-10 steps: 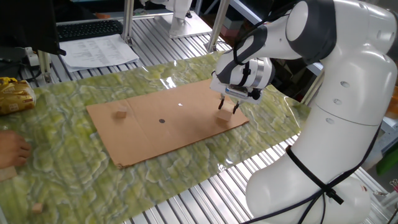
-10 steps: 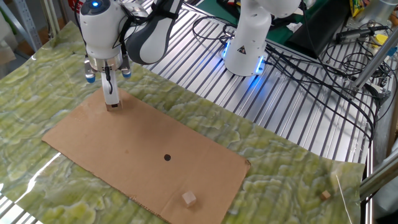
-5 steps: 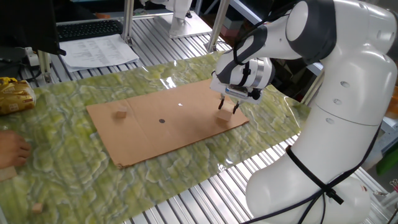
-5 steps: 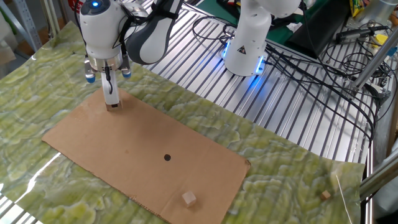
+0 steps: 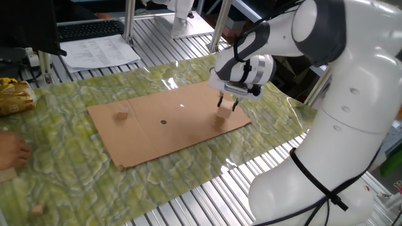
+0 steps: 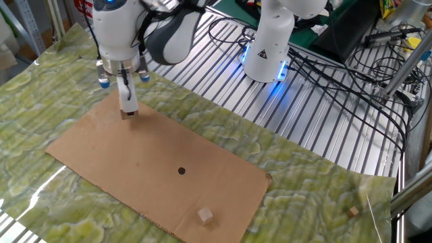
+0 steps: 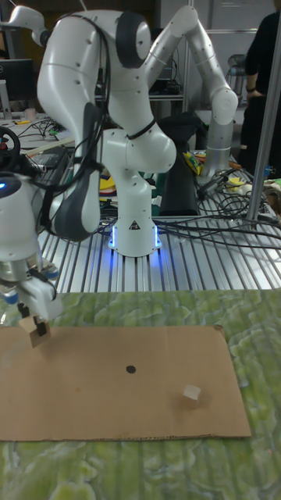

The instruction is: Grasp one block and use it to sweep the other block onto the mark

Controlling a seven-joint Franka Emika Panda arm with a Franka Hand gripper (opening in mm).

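My gripper (image 5: pixel 227 105) is shut on the larger tan block (image 5: pixel 225 112) at the right end of the brown cardboard (image 5: pixel 176 135); the block sits at or just above its surface. The other fixed view shows the gripper (image 6: pixel 127 110) and its block (image 6: pixel 127 114) near the sheet's far left corner. The tall view has the gripper (image 7: pixel 34 331) with the block (image 7: pixel 37 337) at the left edge. The smaller block (image 5: pixel 122 115) (image 6: pixel 205 215) (image 7: pixel 191 395) lies at the opposite end. The dark round mark (image 5: pixel 163 122) (image 6: pixel 181 171) (image 7: pixel 130 369) is between the two blocks.
The cardboard lies on a green marbled mat (image 5: pixel 75 169). A person's hand (image 5: pixel 9 150) rests at the mat's left edge. Small loose cubes lie off the sheet (image 5: pixel 39 209) (image 6: pixel 353 211). The robot base (image 6: pixel 270 47) and cables stand behind.
The gripper, now shut on the larger block, has shifted a little along the cardboard's end and risen slightly. The smaller block and the mark have not moved.
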